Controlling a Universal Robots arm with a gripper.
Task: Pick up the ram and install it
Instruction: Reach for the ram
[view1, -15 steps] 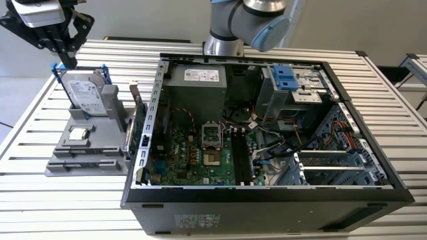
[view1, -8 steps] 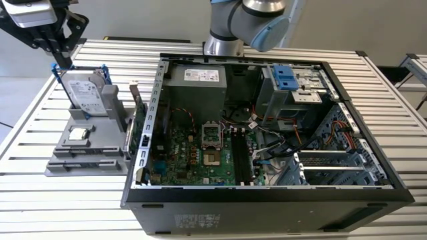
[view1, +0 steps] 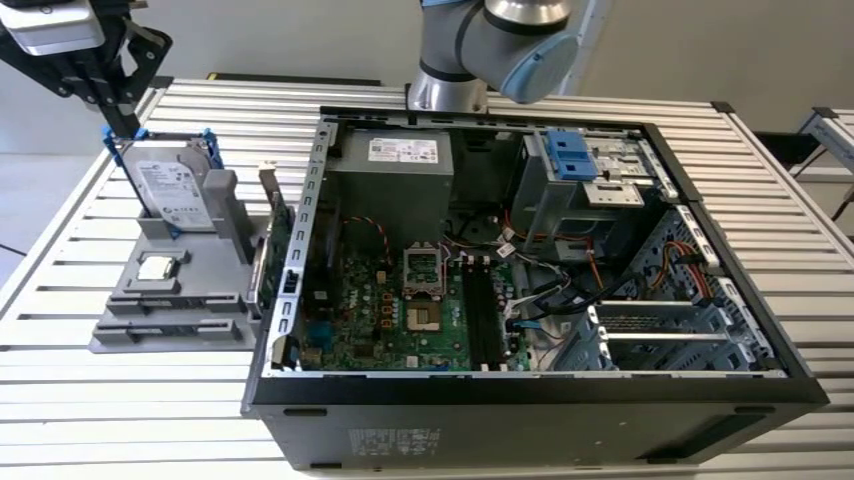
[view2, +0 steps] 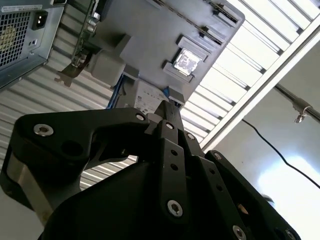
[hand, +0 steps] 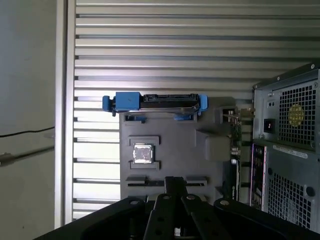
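Observation:
My gripper (view1: 130, 122) hangs at the far end of the exterior view's left, above the grey parts holder (view1: 200, 335) beside the open computer case (view1: 534, 385). In both wrist views the black fingers (view2: 172, 145) meet at their tips, shut, with nothing between them. The gripper (hand: 175, 181) points down at the holder (hand: 170, 150). A thin dark strip (view1: 171, 326) lying edge-up in the holder's front slot looks like the ram, partly hidden by my fingertips in the first wrist view. The motherboard's black slots (view1: 477, 310) lie inside the case.
On the holder stand a silver hard drive in a blue frame (view1: 174, 190) and a small square processor chip (view1: 158, 267). A green card with a metal bracket (view1: 278, 240) stands between the holder and the case wall. Cables (view1: 561, 290) and drive cages crowd the case's right side.

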